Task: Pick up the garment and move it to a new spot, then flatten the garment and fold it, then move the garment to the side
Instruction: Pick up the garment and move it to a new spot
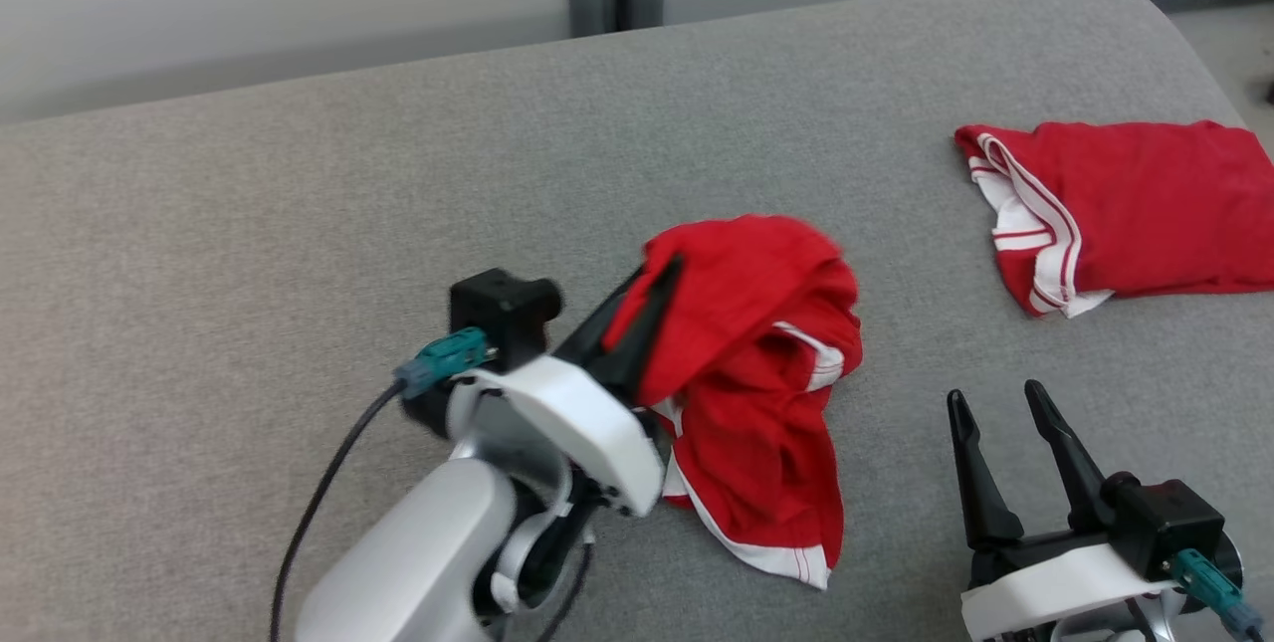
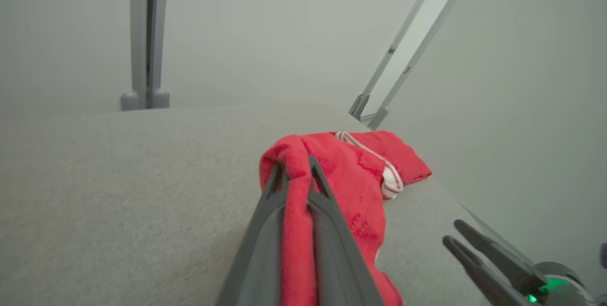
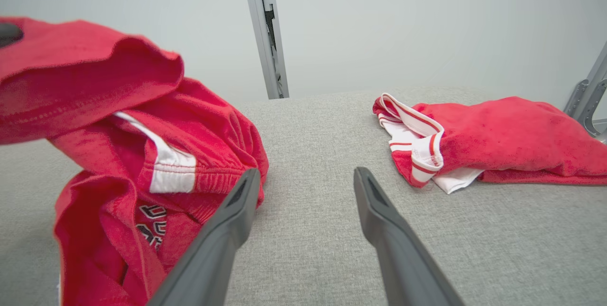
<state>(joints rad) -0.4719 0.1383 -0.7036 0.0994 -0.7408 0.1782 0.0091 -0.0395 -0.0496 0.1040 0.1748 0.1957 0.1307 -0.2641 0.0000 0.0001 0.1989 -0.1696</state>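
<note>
Left gripper (image 1: 669,276): it is seen at 9 o'clock of the garment (image 1: 756,353), and its fingers are clamped together on a bunched red fold. In the left wrist view the cloth is pinched between the two fingers and hangs down past them.

Garment: it is found near the middle of the head view, crumpled. The upper part is lifted by the grip, and the white-trimmed hem is draped at 5 o'clock onto the grey padded surface (image 1: 299,224).

Right gripper (image 1: 995,391): it is placed at 4 o'clock of the garment, near it but apart. Its fingers are spread wide and nothing is held between them.

Second red garment (image 1: 1145,214): it is laid compact at 2 o'clock, well apart, by the right edge of the surface.

Progress, as judged: the pick-up is under way, since the garment is gripped but not lifted clear of the surface. The move to a new spot, the flattening, the folding and the move aside are all taken as not yet done.
</note>
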